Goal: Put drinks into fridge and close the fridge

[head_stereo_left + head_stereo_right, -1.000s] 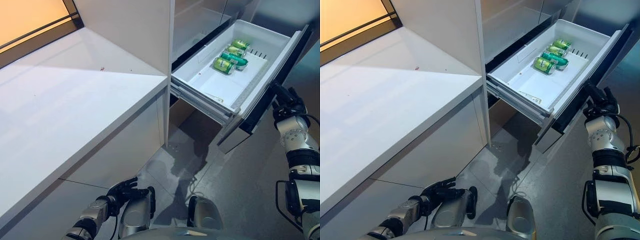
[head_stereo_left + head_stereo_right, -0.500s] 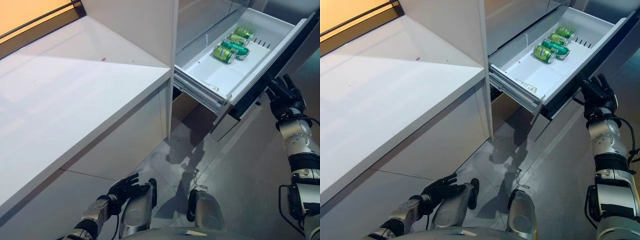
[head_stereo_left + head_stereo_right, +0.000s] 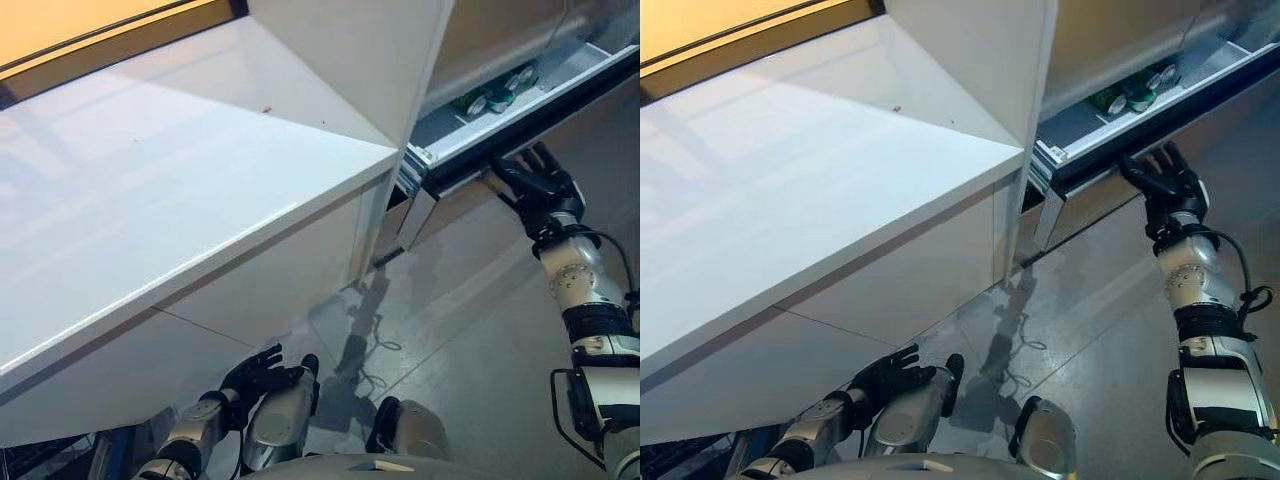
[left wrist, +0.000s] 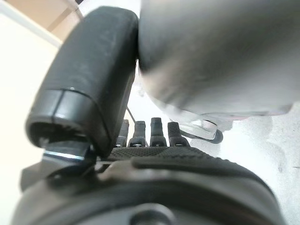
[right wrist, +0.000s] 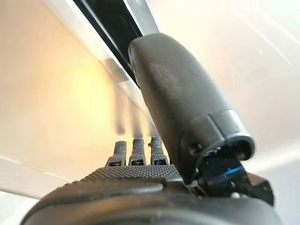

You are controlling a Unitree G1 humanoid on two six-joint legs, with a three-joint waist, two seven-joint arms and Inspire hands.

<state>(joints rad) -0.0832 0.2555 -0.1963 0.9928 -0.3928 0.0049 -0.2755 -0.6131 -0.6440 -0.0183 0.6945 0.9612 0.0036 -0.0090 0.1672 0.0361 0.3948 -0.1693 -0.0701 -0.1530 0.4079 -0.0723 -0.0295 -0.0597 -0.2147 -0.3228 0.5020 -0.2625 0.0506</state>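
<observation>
The fridge drawer (image 3: 540,110) stands at the upper right, open only a narrow gap. Green cans (image 3: 495,97) lie inside it, seen through the gap (image 3: 1130,95). My right hand (image 3: 535,183) is open, its straight fingers flat against the drawer's dark front panel (image 5: 115,44); the fingers (image 5: 135,151) show straight in the right wrist view. My left hand (image 3: 255,372) hangs low at the bottom left, open and empty, beside my leg; it also shows in the left wrist view (image 4: 145,136).
A long white counter (image 3: 170,200) fills the left and middle, ending in a white upright panel (image 3: 370,50) next to the fridge. Grey floor (image 3: 470,300) lies below the drawer.
The drawer has slid most of the way in under my right hand's push; the cans are now nearly hidden. The camera view has also shifted left and down. The left hand has stayed put.
</observation>
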